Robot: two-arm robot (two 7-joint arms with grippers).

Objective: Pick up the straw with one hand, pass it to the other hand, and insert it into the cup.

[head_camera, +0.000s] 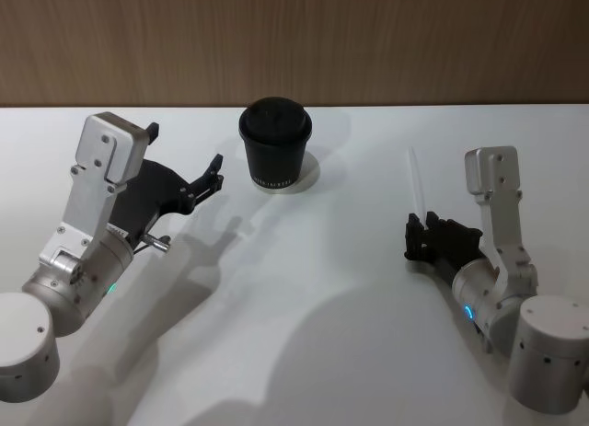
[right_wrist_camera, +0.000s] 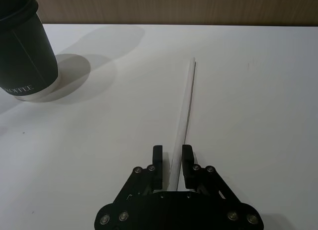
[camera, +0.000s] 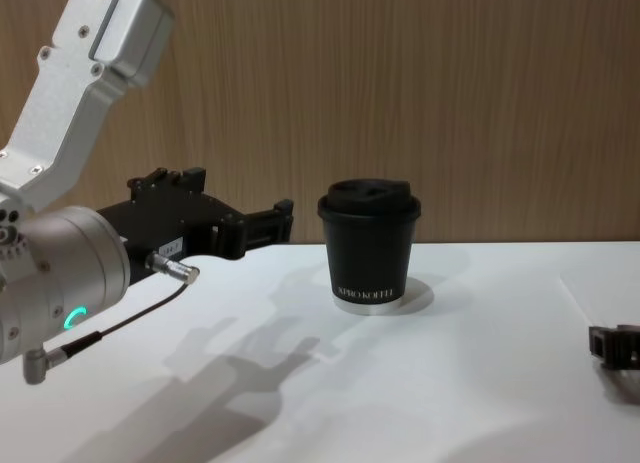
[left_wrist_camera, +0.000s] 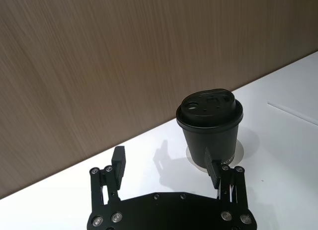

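My left end effector [head_camera: 184, 152] hangs above the left part of the bench [head_camera: 304, 288], raised off the surface and turned toward the cup [head_camera: 275, 150]. Its fingers [left_wrist_camera: 118, 163] stand wide apart with nothing between them, and from its wrist I see the cup just ahead, beyond the right-hand finger. It is waiting for the handover.

The cup stands upright at the back middle of the bench with its domed lid on. Nothing has been put into it.

Well to the right of the cup, the straw [head_camera: 416, 178] lies flat on the bench, pointing away from me. My right end effector [head_camera: 421, 237] is down at the straw's near end, low against the bench, and it straddles the straw [right_wrist_camera: 183, 108] closely on both sides. I cannot tell whether it is clamped on the straw or is a little slack around it.

I judge the task to be at its first step. The straw is reached but not lifted. The lift, the pass across to my left end effector and the insertion through the cup's lid all remain.
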